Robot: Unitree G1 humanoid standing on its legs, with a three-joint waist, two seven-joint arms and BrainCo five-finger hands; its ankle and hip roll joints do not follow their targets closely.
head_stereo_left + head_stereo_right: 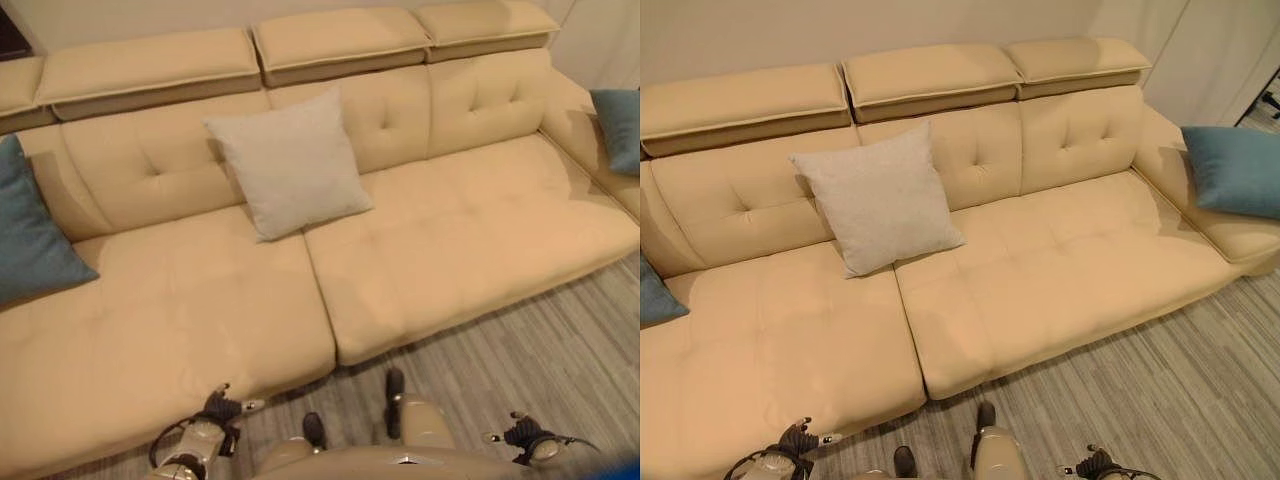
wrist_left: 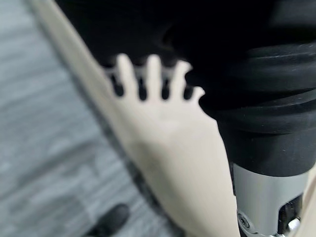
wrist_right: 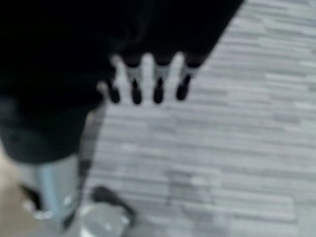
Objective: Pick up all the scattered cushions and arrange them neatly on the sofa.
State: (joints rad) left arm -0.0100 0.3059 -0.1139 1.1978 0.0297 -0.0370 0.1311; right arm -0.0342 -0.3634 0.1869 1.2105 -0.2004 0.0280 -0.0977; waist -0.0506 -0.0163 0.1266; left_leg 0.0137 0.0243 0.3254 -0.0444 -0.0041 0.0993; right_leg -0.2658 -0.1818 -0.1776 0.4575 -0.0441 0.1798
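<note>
A pale grey cushion leans upright against the backrest of the beige sofa, near its middle. A teal cushion rests at the sofa's left end. Another teal cushion lies on the right armrest. My left hand hangs low by the sofa's front edge, fingers straight and holding nothing. My right hand hangs over the floor, also open and empty. Both hands are well short of any cushion.
Grey striped floor runs along the sofa's front. The seat to the right of the pale cushion is bare. A wall stands behind the sofa, with white panels at the far right.
</note>
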